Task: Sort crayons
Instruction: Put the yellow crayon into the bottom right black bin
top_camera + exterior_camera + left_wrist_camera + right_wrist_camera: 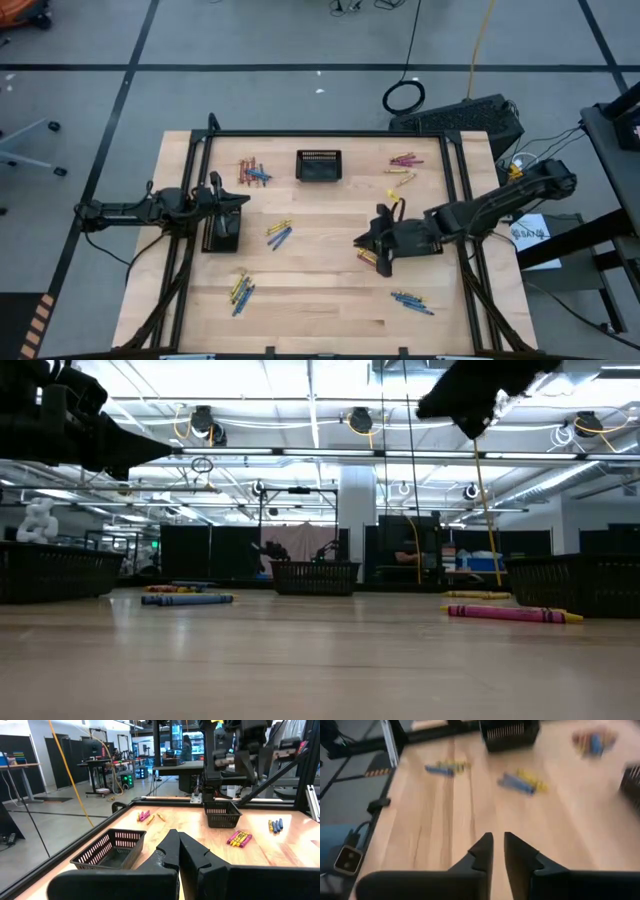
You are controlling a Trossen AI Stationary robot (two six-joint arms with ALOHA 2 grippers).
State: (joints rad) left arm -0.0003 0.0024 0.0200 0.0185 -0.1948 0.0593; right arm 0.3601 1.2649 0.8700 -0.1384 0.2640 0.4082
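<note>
right gripper (pixel 368 240) hanging above table (pixel 330 300) right of centre, fingers standing slightly apart with narrow gap, clamping nothing; left gripper (pixel 240 200) hovering at left side over black basket (pixel 222 232), fingers pressing together, carrying nothing; crayons lying in scattered clusters: mixed bunch (pixel 253 172) at far left, blue-yellow pair (pixel 279 235) at centre, bunch (pixel 241 290) at near left, pink-yellow bunch (pixel 404 160) at far right, blue ones (pixel 411 301) at near right; second basket (pixel 318 166) sitting at far centre
</note>
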